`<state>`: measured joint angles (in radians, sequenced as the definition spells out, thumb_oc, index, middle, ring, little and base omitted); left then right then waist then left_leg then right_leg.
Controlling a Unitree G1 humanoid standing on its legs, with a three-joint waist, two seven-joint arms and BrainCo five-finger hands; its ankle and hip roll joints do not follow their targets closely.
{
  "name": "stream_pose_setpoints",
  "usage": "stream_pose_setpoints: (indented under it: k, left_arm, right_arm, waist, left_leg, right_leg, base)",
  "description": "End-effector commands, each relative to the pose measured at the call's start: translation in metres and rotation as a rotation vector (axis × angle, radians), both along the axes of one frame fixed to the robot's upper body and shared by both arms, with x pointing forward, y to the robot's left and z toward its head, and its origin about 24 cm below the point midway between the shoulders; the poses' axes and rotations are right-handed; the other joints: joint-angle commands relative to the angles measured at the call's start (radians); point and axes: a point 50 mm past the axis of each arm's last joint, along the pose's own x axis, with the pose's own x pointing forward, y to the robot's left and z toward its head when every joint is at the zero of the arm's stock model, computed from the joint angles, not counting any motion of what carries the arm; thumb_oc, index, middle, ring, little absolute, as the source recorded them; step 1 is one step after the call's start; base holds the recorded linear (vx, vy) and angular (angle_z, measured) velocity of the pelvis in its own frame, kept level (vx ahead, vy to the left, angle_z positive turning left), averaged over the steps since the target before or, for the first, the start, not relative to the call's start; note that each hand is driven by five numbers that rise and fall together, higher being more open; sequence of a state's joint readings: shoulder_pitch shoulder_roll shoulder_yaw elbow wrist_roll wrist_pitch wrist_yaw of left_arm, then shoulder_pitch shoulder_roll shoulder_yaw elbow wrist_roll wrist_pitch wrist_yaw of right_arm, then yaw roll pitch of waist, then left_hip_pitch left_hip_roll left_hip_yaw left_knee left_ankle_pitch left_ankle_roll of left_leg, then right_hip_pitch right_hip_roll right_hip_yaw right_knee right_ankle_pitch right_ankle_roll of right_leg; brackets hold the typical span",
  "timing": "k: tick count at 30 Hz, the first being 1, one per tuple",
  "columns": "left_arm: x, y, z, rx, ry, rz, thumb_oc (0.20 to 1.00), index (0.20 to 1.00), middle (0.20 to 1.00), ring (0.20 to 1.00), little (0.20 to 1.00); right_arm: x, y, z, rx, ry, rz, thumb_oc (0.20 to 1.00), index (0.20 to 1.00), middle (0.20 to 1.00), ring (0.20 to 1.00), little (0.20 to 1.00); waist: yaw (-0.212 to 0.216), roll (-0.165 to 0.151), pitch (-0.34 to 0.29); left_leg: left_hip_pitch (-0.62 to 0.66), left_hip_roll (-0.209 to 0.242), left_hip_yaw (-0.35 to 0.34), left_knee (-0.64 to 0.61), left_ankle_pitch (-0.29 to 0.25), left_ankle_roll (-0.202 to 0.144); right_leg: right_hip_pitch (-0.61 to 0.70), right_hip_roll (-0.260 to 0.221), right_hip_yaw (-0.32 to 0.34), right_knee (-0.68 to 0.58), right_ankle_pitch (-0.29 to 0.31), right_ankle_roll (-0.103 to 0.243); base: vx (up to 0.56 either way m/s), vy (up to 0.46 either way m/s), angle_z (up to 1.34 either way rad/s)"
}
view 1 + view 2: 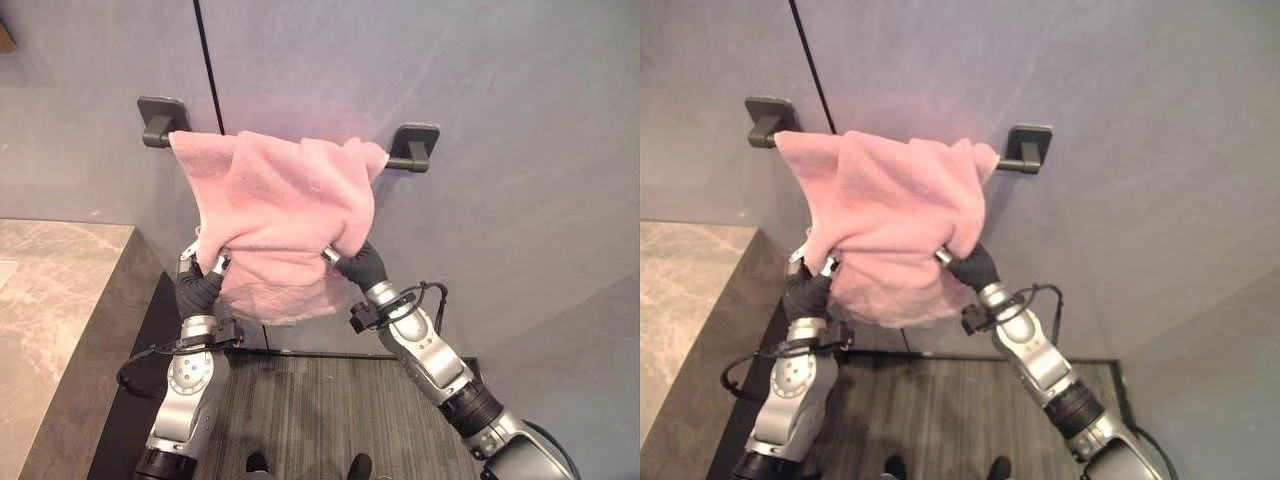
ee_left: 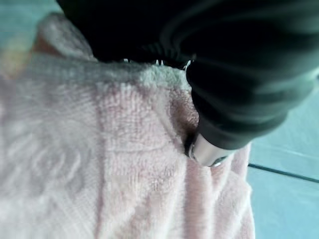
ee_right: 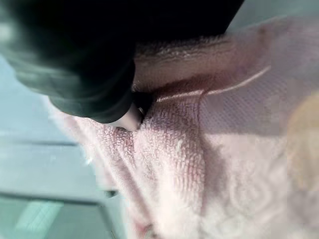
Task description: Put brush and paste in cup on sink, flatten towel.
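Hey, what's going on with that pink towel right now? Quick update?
Left hand and right hand both grip pink towel, a finger of each showing in front. Towel bunched on wall bar, not flat. Nothing blocking.

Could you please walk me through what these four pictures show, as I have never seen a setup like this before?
This is a two-armed humanoid robot. The two wide pictures come from cameras in its head, looking down at a wall; the two close-ups come from cameras on its wrists. A pink towel hangs bunched over a dark towel bar. The left hand and right hand reach up into the towel's lower part, with a silver fingertip of each showing on the front of the cloth. A marble counter lies to the left.
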<state>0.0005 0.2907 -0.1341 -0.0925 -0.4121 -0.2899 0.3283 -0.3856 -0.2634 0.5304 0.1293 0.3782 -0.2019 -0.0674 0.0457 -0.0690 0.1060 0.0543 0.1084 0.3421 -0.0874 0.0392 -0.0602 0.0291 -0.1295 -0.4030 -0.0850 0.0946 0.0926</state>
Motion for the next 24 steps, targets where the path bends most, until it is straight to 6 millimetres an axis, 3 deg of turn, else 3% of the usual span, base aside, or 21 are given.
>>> stream_pose_setpoints:
  k: [1,2,3,5,7,8,10,18,19,20,21,22,23,24]
  left_arm:
    - [0.008,0.016,-0.027,0.06,0.099,0.096,0.2,0.2,0.2,0.2,0.2]
    - [0.009,0.016,-0.026,0.06,0.098,0.096,0.2,0.2,0.2,0.2,0.2]
    - [0.01,0.016,-0.037,0.047,0.144,0.108,0.2,0.2,0.2,0.2,0.2]
    - [0.017,0.013,-0.067,0.114,0.29,0.144,0.2,0.2,0.2,0.2,0.2]
    - [0.018,0.015,-0.07,0.109,0.298,0.152,0.2,0.2,0.2,0.2,0.2]
    - [0.016,0.016,-0.067,0.125,0.279,0.161,0.2,0.2,0.2,0.2,0.2]
    - [0.012,0.02,-0.069,0.13,0.289,0.162,0.2,0.2,0.2,0.2,0.2]
    - [0.009,0.021,-0.074,0.132,0.312,0.182,0.2,0.2,0.2,0.2,0.2]
    - [0.008,0.022,-0.075,0.138,0.317,0.187,0.2,0.2,0.2,0.2,0.2]
    - [0.007,0.023,-0.076,0.14,0.322,0.191,0.2,0.2,0.2,0.2,0.2]
    - [0.006,0.025,-0.078,0.141,0.33,0.197,0.2,0.2,0.2,0.2,0.2]
    - [0.005,0.026,-0.079,0.146,0.337,0.202,0.454,0.454,0.454,0.454,0.454]
    - [0.004,0.027,-0.08,0.151,0.343,0.208,0.821,0.821,0.821,0.821,0.821]
    - [0.001,0.031,-0.084,0.138,0.36,0.221,1.0,1.0,1.0,1.0,1.0]
  right_arm:
    - [0.012,-0.002,-0.023,0.051,0.111,-0.047,0.2,0.2,0.2,0.2,0.2]
    - [0.012,-0.002,-0.023,0.051,0.11,-0.046,0.2,0.2,0.2,0.2,0.2]
    - [0.014,-0.002,-0.035,0.019,0.159,-0.057,0.2,0.2,0.2,0.2,0.2]
    - [0.019,0.0,-0.078,-0.115,0.317,-0.119,0.2,0.2,0.2,0.2,0.2]
    - [0.029,-0.006,-0.072,-0.19,0.276,-0.18,0.2,0.2,0.2,0.2,0.2]
    - [0.03,0.0,-0.061,-0.08,0.277,-0.16,0.2,0.2,0.2,0.2,0.2]
    - [0.028,0.002,-0.055,-0.058,0.25,-0.138,0.2,0.2,0.2,0.2,0.2]
    - [0.024,0.0,-0.05,-0.035,0.212,-0.153,0.2,0.2,0.2,0.2,0.2]
    - [0.023,-0.001,-0.052,-0.042,0.215,-0.156,0.771,0.771,0.771,0.771,0.771]
    - [0.023,-0.002,-0.053,-0.053,0.215,-0.163,1.0,1.0,1.0,1.0,1.0]
    - [0.022,-0.003,-0.054,-0.064,0.213,-0.168,1.0,1.0,1.0,1.0,1.0]
    - [0.022,-0.003,-0.055,-0.069,0.217,-0.165,1.0,1.0,1.0,1.0,1.0]
    - [0.021,-0.004,-0.057,-0.073,0.222,-0.168,1.0,1.0,1.0,1.0,1.0]
    - [0.019,-0.01,-0.063,-0.098,0.233,-0.189,1.0,1.0,1.0,1.0,1.0]
  waist:
    - [0.012,-0.021,-0.051]
    - [0.012,-0.021,-0.05]
    - [0.012,-0.019,-0.051]
    - [0.021,-0.017,-0.051]
    - [0.031,-0.011,-0.05]
    - [0.036,-0.009,-0.049]
    - [0.034,-0.009,-0.054]
    - [0.022,-0.006,-0.064]
    - [0.021,-0.005,-0.067]
    - [0.02,-0.004,-0.068]
    - [0.019,-0.003,-0.069]
    - [0.018,-0.002,-0.07]
    - [0.016,-0.002,-0.071]
    - [0.012,-0.001,-0.074]
  left_leg:
    - [0.005,0.026,-0.032,0.0,0.014,-0.018]
    - [0.005,0.026,-0.032,0.0,0.014,-0.018]
    - [0.006,0.025,-0.032,0.0,0.015,-0.018]
    - [0.005,0.024,-0.036,0.0,0.018,-0.021]
    - [0.001,0.023,-0.039,0.0,0.021,-0.023]
    - [-0.004,0.021,-0.041,0.0,0.022,-0.023]
    - [-0.005,0.021,-0.04,0.0,0.021,-0.023]
    - [-0.003,0.021,-0.042,0.0,0.018,-0.024]
    - [0.0,0.022,-0.044,0.0,0.018,-0.024]
    - [0.001,0.022,-0.043,0.0,0.017,-0.024]
    - [0.004,0.023,-0.042,0.0,0.016,-0.024]
    - [0.006,0.022,-0.042,0.0,0.015,-0.024]
    - [0.008,0.023,-0.042,0.0,0.014,-0.024]
    - [0.012,0.022,-0.041,0.0,0.014,-0.024]
  right_leg:
    - [0.033,-0.087,0.035,-0.002,0.037,0.087]
    - [0.034,-0.087,0.035,-0.002,0.037,0.087]
    - [0.034,-0.088,0.036,-0.002,0.037,0.086]
    - [0.036,-0.087,0.035,-0.002,0.036,0.084]
    - [0.034,-0.089,0.033,-0.002,0.04,0.085]
    - [0.03,-0.091,0.035,-0.002,0.043,0.087]
    - [0.028,-0.092,0.035,-0.002,0.043,0.089]
    - [0.035,-0.089,0.026,-0.002,0.037,0.088]
    - [0.039,-0.088,0.023,-0.002,0.034,0.087]
    - [0.041,-0.088,0.023,-0.002,0.033,0.087]
    - [0.043,-0.087,0.022,-0.002,0.032,0.087]
    - [0.044,-0.087,0.022,-0.002,0.031,0.086]
    - [0.045,-0.086,0.023,-0.002,0.031,0.086]
    - [0.048,-0.085,0.024,-0.002,0.029,0.086]
  base:
    - [0.0,0.0,0.0]
    - [0.0,0.0,-0.05]
    - [0.0,-0.003,-0.06]
    - [0.0,-0.004,-0.02]
    - [0.0,0.0,0.0]
    - [0.0,0.0,0.0]
    - [0.0,0.0,0.0]
    - [0.01,-0.003,0.0]
    - [0.04,-0.01,0.0]
    - [0.0,0.0,0.0]
    - [0.0,0.0,0.0]
    - [0.0,0.0,0.0]
    - [0.0,0.0,0.0]
    - [0.0,0.0,0.0]
